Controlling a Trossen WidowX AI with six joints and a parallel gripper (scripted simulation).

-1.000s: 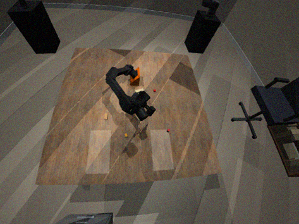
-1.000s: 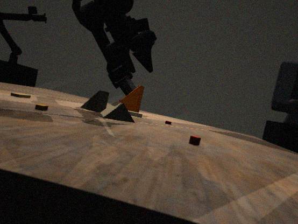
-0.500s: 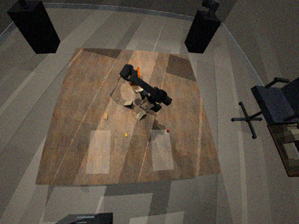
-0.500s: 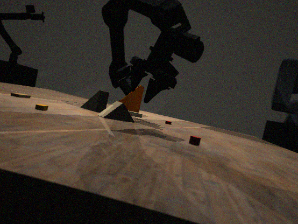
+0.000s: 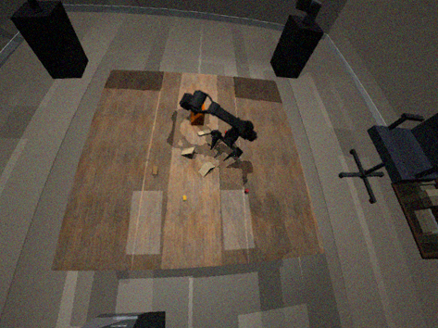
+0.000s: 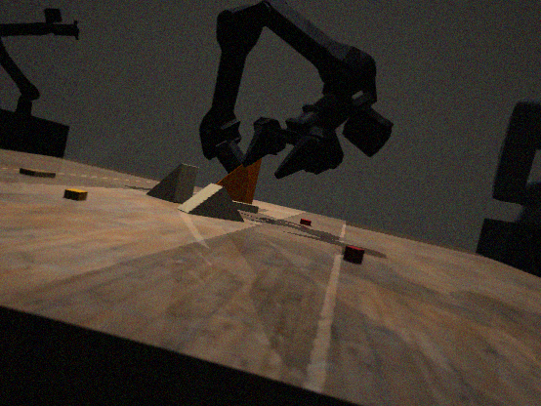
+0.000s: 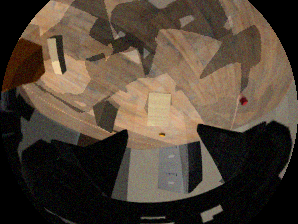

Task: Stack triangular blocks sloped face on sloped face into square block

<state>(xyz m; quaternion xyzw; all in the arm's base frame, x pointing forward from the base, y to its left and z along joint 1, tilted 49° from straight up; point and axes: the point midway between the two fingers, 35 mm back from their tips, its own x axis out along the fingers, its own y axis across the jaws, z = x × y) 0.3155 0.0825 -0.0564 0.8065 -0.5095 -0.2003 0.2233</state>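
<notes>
Two cream triangular blocks stand apart on the table. The nearer block (image 5: 205,169) (image 6: 213,204) shows a lit face and a shaded triangular end; its pale face (image 7: 159,109) is central in the wrist view. The other block (image 5: 188,152) (image 6: 187,184) stands to its left in the top view, with an upright face and a slope in the exterior view; a dark shape in the wrist view may be it. My gripper (image 5: 219,154) (image 6: 260,171) (image 7: 164,131) is open and empty, raised above the table behind the nearer block, and touches neither block.
An orange wedge-like object (image 5: 197,118) (image 6: 248,182) (image 7: 22,65) and a cream bar (image 5: 203,133) (image 7: 56,56) are near the arm's base. Red cubes (image 5: 246,191) (image 6: 353,254) (image 6: 306,222), a yellow piece (image 5: 185,198) (image 6: 75,194) and a tan block (image 5: 155,170) lie around.
</notes>
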